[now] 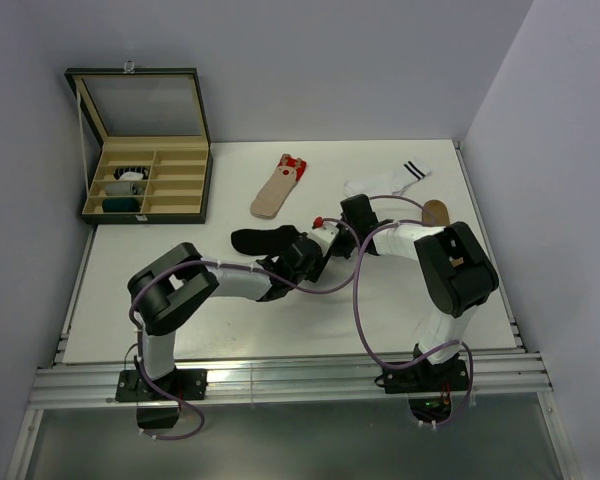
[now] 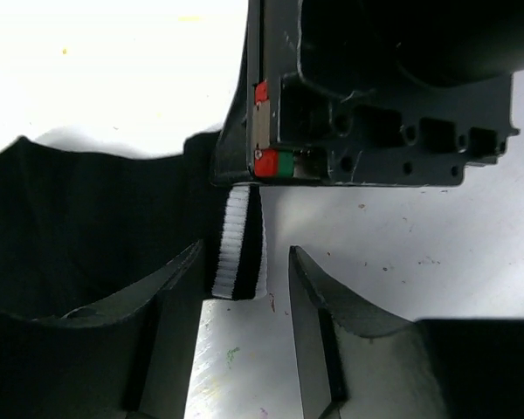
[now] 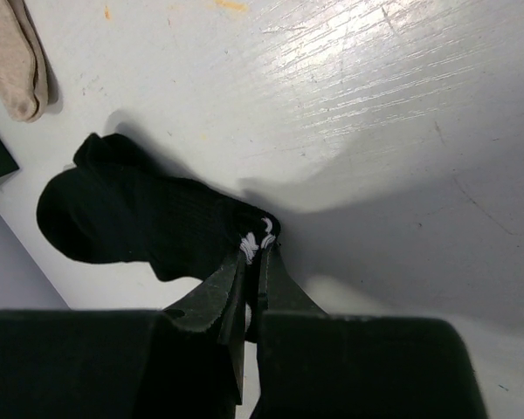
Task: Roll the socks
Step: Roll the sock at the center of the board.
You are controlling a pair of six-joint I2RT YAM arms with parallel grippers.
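Note:
A black sock [image 1: 255,240] lies mid-table, its body stretching left. My right gripper [image 3: 255,253] is shut on its white-striped cuff [image 3: 258,237] and holds that end up; the sock's body [image 3: 122,218] trails away to the left. My left gripper [image 2: 244,253] is open, and the striped cuff [image 2: 231,236] hangs between its fingertips with a gap on the right side. The right gripper's body [image 2: 375,87] sits just above that cuff. In the top view both grippers meet at the sock's right end, left [image 1: 305,253] and right [image 1: 326,230].
A beige sock with a red cuff [image 1: 278,188] lies behind the black one. A white sock with black stripes [image 1: 390,182] and a brown sock [image 1: 437,212] lie at the right. An open compartment box [image 1: 145,160] holding rolled socks stands at the back left.

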